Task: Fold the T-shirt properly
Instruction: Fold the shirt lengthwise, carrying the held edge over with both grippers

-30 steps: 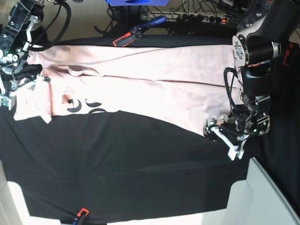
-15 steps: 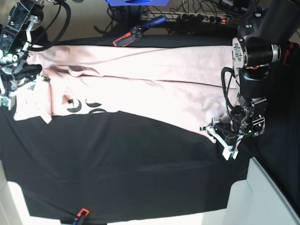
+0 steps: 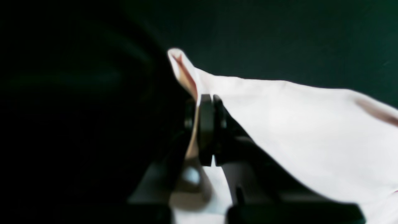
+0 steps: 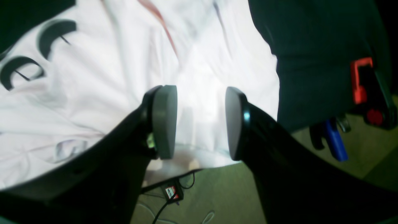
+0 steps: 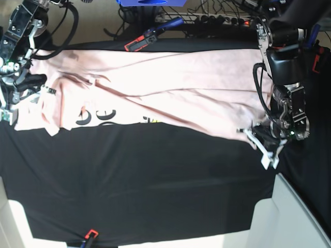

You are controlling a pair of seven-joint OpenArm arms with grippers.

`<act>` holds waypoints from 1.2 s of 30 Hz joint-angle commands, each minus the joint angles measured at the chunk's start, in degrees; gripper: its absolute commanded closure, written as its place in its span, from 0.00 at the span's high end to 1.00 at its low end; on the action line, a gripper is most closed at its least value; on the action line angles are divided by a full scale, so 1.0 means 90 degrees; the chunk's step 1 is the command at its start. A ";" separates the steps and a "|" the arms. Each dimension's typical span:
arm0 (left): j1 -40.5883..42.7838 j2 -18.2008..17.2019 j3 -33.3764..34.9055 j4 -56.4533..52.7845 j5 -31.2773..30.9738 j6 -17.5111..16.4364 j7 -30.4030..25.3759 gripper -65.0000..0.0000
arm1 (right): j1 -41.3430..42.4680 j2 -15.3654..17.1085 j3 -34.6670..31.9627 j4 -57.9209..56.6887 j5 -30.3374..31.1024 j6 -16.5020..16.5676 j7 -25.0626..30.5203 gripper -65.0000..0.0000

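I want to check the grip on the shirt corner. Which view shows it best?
The left wrist view: the left gripper has its jaws shut on an edge of the pale pink cotton T-shirt. The base view shows that pinch small; the right wrist view shows only cloth elsewhere.

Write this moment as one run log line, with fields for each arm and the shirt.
left gripper: shut on T-shirt corner | right gripper: jaws apart over shirt | shirt: spread long across black table cloth

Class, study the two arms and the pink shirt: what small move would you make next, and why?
Probably close the right gripper: its jaws stand open over the T-shirt edge, while the left gripper is already shut on a corner of it. With both ends held, the shirt can be lifted to fold.
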 commanded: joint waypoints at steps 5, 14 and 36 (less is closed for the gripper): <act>0.0237 -0.0100 -0.0041 0.0902 -0.0055 -0.0029 0.0454 0.04 | 0.0035 0.0027 0.0009 0.0094 -0.0001 0.0005 0.0088 0.38; 0.1253 -0.0109 -0.0051 0.2670 -0.0055 -0.0029 0.1216 0.04 | 0.0035 0.0027 0.0009 0.0094 -0.0001 0.0005 0.0068 0.38; 0.3275 -0.0187 -0.0041 0.4516 0.0794 -0.0049 0.1812 0.04 | 0.0035 -0.0002 0.0009 0.0094 -0.0001 0.0005 0.0058 0.38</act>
